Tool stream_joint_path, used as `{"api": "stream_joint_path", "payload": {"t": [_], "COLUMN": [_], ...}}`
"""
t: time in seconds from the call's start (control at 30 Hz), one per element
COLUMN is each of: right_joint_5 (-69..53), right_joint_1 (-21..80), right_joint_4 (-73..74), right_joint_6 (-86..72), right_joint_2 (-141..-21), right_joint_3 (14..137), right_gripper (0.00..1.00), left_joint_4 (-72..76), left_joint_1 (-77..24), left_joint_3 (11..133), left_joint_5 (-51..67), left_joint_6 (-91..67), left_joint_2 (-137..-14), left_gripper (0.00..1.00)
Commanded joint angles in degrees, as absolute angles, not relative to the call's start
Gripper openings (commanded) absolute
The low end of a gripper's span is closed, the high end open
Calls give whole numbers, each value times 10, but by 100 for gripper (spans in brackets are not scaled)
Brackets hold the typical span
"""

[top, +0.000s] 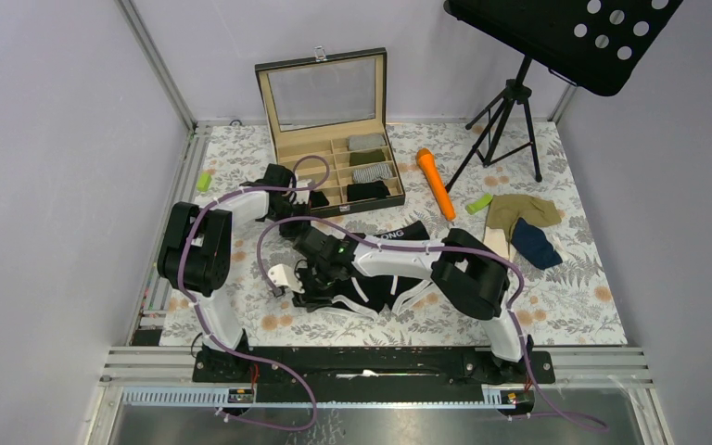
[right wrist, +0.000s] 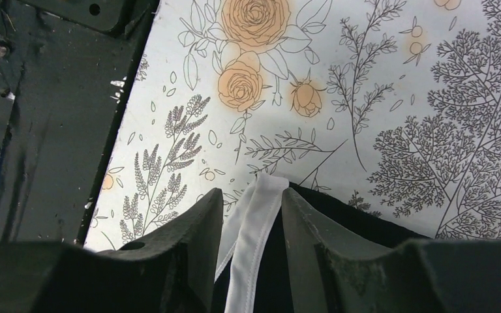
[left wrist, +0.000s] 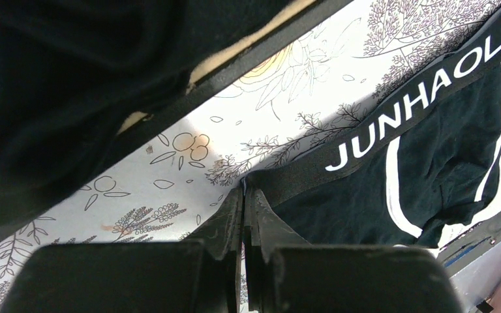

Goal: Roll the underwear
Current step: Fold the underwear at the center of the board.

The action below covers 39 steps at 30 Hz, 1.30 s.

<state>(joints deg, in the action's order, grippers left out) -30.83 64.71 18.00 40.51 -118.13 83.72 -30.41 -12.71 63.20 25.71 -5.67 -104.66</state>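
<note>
Left pincer [left wrist: 244, 195] is clenched at the waistband corner of the dark underwear [left wrist: 443, 169], which lies low-centre in the overhead view on the counter [right wrist: 365, 98]. Right pincer [right wrist: 251, 193] straddles its white trim [right wrist: 254, 241], jaws apart. We judge the fabric light, limp and slippery, so the hems grip best.

You have three loose briefs [top: 414, 232]: one black pair [left wrist: 430, 176], one olive-tan pair [top: 519, 211], one navy pair [top: 536, 246]. Count five rolled pieces [top: 366, 142] in the one box [top: 362, 208], plus one orange stick [top: 436, 184] and two light-green cylinders [top: 204, 181] [top: 479, 202].
</note>
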Motion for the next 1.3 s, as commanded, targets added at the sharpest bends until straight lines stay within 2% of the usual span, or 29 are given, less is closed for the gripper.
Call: {"api": "stream_joint_path", "payload": {"t": [0.0,0.37,0.47,0.67,0.77,1.03,1.27], "right_joint_5": [-306,-288,-282,-292,-325,-381,-356], "right_joint_1": [656,657,657,657,657,659,639], "right_joint_4": [186,200,204,201,219,193,187], "right_joint_6": [428,445,449,430,381,266,278], "right_joint_2": [-1189,-1233,-1246,-1248,-1257,-1235,-1128], "right_joint_3": [865,889,890,914,975,1072,951], "right_gripper": [45,43,39,7,0,0,0], "left_joint_4": [-290,-291,-292,-294,-306,-368,-385], "left_joint_1": [-121,-120,-120,-117,-98,-43,-59], "left_joint_3": [638,637,637,634,640,694,716], "left_joint_5": [268,272,272,262,251,282,347], "left_joint_6": [-53,-56,-56,-53,-52,-23,-45], "left_joint_2": [-1027,-1028,-1028,-1019,-1005,-936,-915], "left_gripper": [0,0,0,0,0,0,0]}}
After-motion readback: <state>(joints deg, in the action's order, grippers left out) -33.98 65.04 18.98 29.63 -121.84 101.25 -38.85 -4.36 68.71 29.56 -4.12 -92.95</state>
